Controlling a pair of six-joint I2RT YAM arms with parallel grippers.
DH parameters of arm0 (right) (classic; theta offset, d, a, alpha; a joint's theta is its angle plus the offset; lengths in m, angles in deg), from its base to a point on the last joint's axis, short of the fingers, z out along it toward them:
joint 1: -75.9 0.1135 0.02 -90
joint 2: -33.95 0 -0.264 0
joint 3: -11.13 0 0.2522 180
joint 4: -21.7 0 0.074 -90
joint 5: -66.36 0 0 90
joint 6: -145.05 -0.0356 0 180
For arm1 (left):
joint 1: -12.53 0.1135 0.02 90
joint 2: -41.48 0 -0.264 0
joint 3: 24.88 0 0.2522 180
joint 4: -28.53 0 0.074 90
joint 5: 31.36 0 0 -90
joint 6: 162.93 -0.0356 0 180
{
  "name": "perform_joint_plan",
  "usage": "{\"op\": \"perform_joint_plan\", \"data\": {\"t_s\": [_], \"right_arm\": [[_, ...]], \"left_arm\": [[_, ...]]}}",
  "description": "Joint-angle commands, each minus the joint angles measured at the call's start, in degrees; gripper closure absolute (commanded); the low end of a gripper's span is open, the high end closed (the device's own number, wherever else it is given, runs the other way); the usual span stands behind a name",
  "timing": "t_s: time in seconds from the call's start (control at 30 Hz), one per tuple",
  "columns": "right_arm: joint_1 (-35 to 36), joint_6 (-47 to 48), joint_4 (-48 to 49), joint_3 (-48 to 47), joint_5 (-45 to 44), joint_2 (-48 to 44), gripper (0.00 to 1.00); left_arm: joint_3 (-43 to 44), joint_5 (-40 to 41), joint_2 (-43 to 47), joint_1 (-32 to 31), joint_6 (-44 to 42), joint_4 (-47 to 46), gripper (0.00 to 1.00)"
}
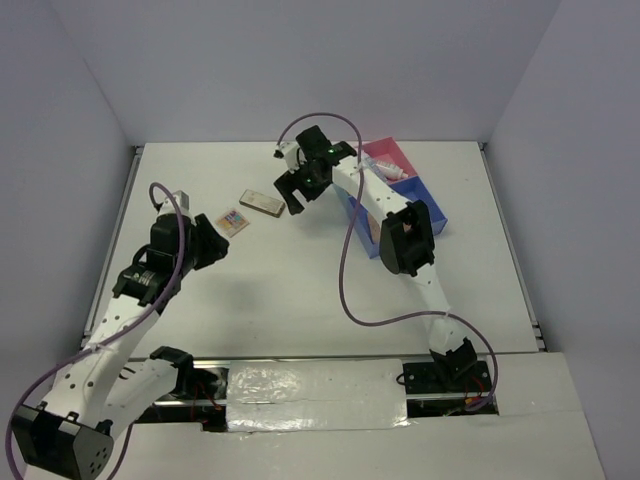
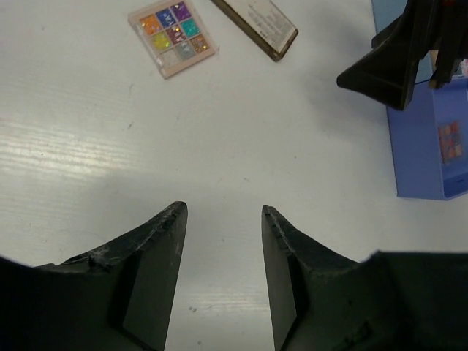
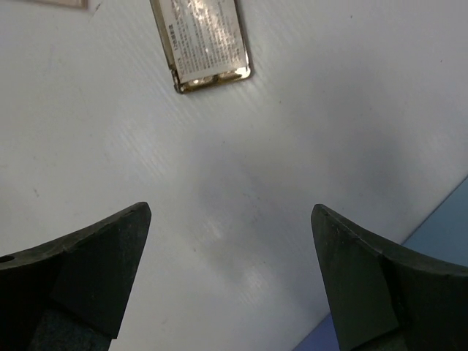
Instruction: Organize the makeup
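A multicolour-squares palette (image 1: 233,221) lies flat on the white table, left of centre, and also shows in the left wrist view (image 2: 172,36). A brown-gold palette (image 1: 261,202) lies just right of it, label side up (image 2: 257,25) (image 3: 207,44). A small white bottle (image 1: 392,170) lies in the pink part of the tray. My left gripper (image 1: 222,243) (image 2: 223,212) is open and empty, just short of the multicolour palette. My right gripper (image 1: 288,197) (image 3: 230,212) is wide open and empty, just right of the brown-gold palette. No sponges are in view.
The blue-and-pink divided tray (image 1: 436,212) stands right of centre at the back, partly under the right arm; its blue wall shows in the wrist views (image 2: 424,146) (image 3: 442,234). The right gripper's fingers (image 2: 395,69) hang beside it. Grey walls ring the table.
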Motion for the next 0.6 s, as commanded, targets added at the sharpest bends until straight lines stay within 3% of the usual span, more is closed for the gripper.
{"op": "perform_joint_plan", "data": {"t_s": [0.0, 0.43, 0.57], "right_arm": [[0.8, -0.5, 4.2, -4.3, -0.4, 2.4, 0.01], [3.8, 6.0, 11.7, -6.5, 1.2, 5.8, 0.00], [3.6, 4.9, 19.7, 1.7, 0.6, -0.9, 0.03]], "left_arm": [[-1.2, 1.3, 1.9, 0.4, 3.0, 2.0, 0.42], [-0.8, -0.2, -1.7, 0.3, 4.6, 1.1, 0.40], [-1.4, 0.1, -4.5, 0.4, 6.4, -2.1, 0.40]]}}
